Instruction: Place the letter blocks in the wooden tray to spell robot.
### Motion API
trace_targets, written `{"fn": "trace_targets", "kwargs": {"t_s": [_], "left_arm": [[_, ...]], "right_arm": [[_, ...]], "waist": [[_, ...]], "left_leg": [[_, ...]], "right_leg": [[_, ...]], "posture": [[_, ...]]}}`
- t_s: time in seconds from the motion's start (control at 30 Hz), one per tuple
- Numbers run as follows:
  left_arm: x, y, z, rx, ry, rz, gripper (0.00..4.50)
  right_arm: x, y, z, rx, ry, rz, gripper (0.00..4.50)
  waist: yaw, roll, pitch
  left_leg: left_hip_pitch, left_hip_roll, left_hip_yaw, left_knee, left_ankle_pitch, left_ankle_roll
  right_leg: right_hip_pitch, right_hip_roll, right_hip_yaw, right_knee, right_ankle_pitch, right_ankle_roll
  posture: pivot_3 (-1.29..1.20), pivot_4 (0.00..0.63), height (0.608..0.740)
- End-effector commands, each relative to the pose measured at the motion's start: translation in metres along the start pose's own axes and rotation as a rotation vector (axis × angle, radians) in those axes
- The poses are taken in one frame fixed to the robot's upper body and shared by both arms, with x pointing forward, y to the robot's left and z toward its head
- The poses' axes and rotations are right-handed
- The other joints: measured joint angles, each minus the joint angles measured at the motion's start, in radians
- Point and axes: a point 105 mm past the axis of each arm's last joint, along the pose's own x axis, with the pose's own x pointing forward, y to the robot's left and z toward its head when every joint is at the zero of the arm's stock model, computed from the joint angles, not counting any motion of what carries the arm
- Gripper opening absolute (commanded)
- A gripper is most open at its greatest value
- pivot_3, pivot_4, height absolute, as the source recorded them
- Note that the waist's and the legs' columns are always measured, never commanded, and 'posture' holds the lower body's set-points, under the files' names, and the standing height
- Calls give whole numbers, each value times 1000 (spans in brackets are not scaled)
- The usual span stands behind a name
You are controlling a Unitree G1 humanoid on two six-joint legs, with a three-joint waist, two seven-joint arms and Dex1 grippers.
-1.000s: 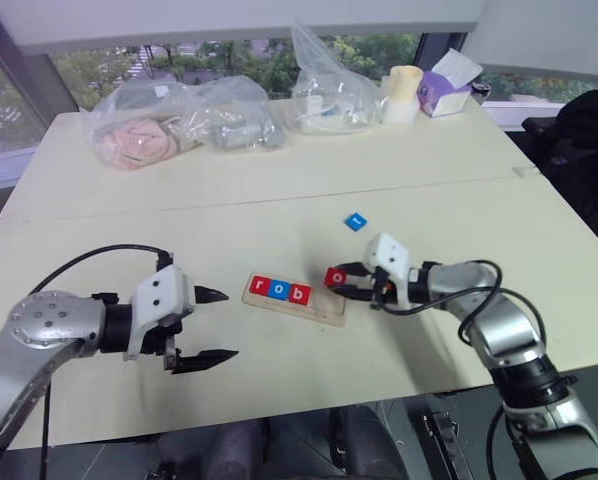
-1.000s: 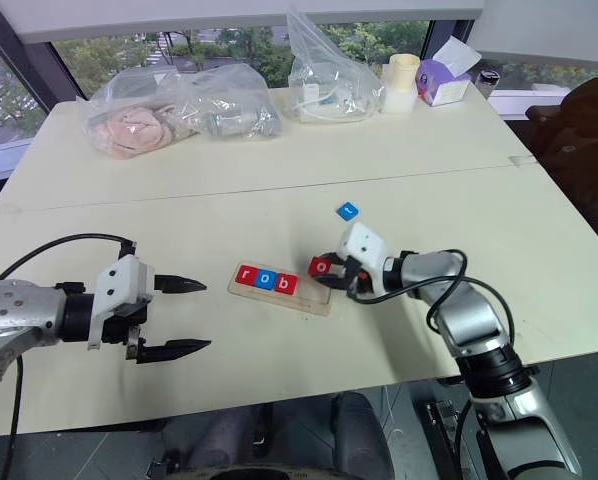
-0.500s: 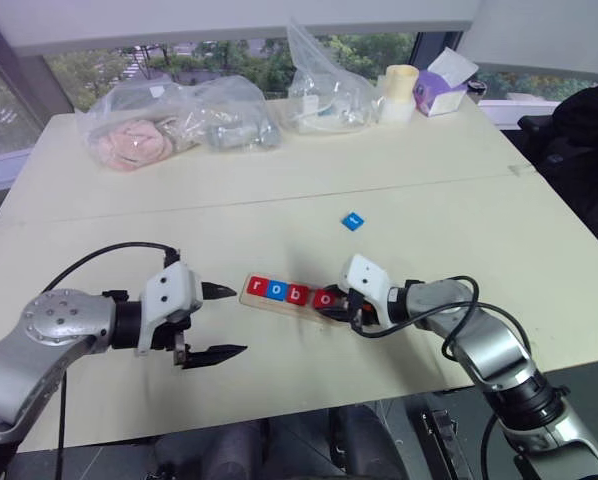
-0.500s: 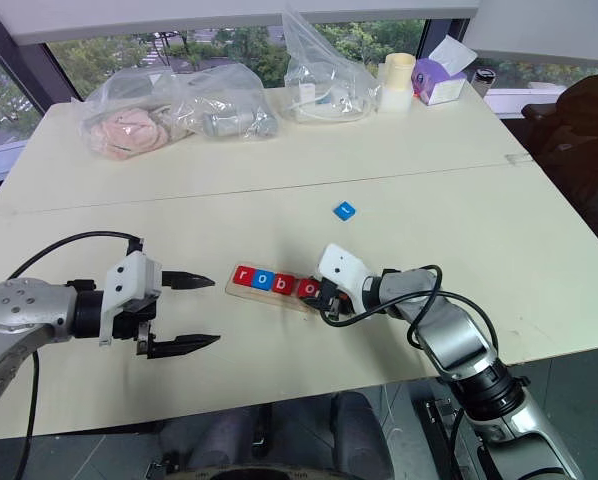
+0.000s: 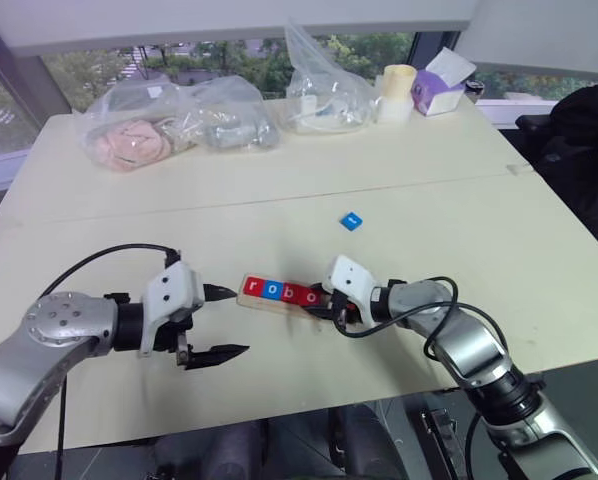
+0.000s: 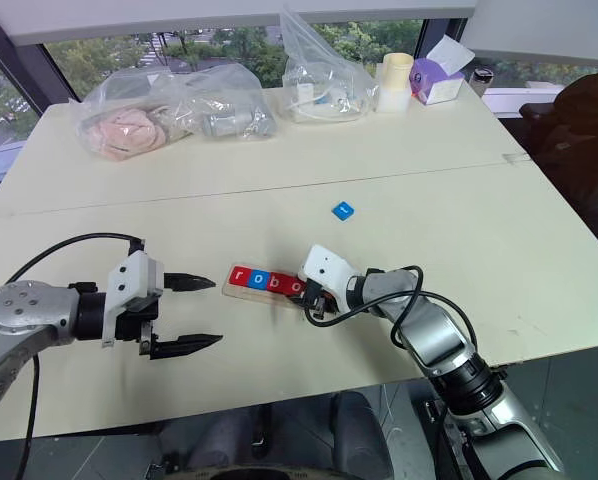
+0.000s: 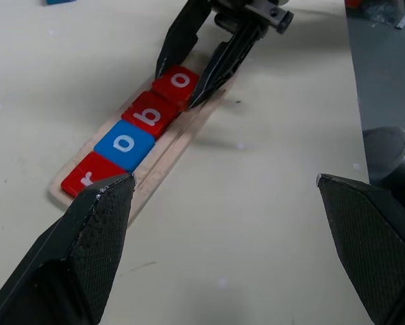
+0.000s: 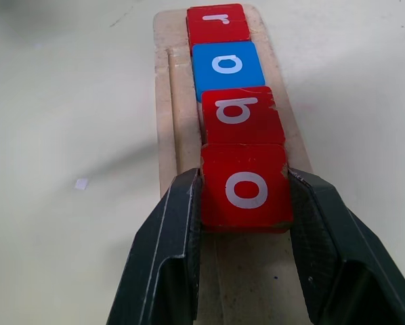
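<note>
While our left gripper (image 5: 217,322) hangs wide open, our right gripper (image 8: 244,196) clamps the red o block (image 8: 245,187) in the wooden tray (image 8: 167,135) beside b (image 8: 240,113).

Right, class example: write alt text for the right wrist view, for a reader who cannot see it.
The right gripper clamps a red "o" block between its two black fingers, setting it in the wooden tray. It sits right in front of a red "b", a blue "o" and a red "r", on a pale table.
</note>
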Motion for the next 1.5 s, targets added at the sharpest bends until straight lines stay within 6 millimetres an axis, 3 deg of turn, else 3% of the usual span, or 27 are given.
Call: {"fn": "trace_targets", "kwargs": {"t_s": [0.03,0.33,0.37,0.5,0.7,0.83,1.03,1.27,1.37,1.5], "left_arm": [[-2,1,8,30,-17,17,4500],[1,0,9,27,-25,16,4500],[2,0,9,27,-25,16,4500],[2,-1,9,25,-27,15,4500],[3,1,8,27,-28,19,4500],[6,1,9,31,-33,17,4500],[7,2,10,36,-35,18,4500],[8,2,10,35,-38,22,4500],[5,5,12,7,-57,34,4500],[-1,12,16,-26,-84,52,4500]], "right_arm": [[4,1,9,-35,-25,2,1177],[5,1,8,-65,-28,12,1177],[5,0,8,-79,-28,0,2214],[2,-9,14,-109,-53,-50,4126],[-7,-16,19,-163,-74,-90,4126],[-9,-12,12,-187,-53,-78,4126],[-9,-26,7,-284,-26,-122,4126],[-9,-29,24,-325,-101,-128,4126],[-16,-19,33,-279,-179,-84,4126],[-34,-26,43,-171,-264,-104,4126]], "waist": [[0,0,0],[0,0,0],[0,0,0],[1,0,0],[2,0,0],[3,0,0],[1,0,0],[3,0,0],[3,0,0],[3,0,0]], "left_leg": [[0,0,0,0,0,0],[0,0,0,0,0,0],[0,0,0,0,0,0],[0,0,0,0,0,0],[0,0,0,0,0,0],[0,0,0,0,0,0],[0,0,0,0,0,0],[0,0,0,0,0,0],[0,0,0,0,0,0],[0,0,0,0,0,0]], "right_leg": [[0,0,0,0,0,0],[0,0,0,0,0,0],[0,0,0,0,0,0],[0,0,0,0,0,0],[0,0,0,0,0,0],[0,0,0,0,0,0],[0,0,0,0,0,0],[0,0,0,0,0,0],[0,0,0,0,0,-1],[0,0,0,0,0,0]], "posture": [[0,150,740],[0,150,740],[0,150,740],[0,150,740],[0,150,740],[0,150,740],[0,150,740],[0,150,740],[0,150,740],[0,150,740]]}}
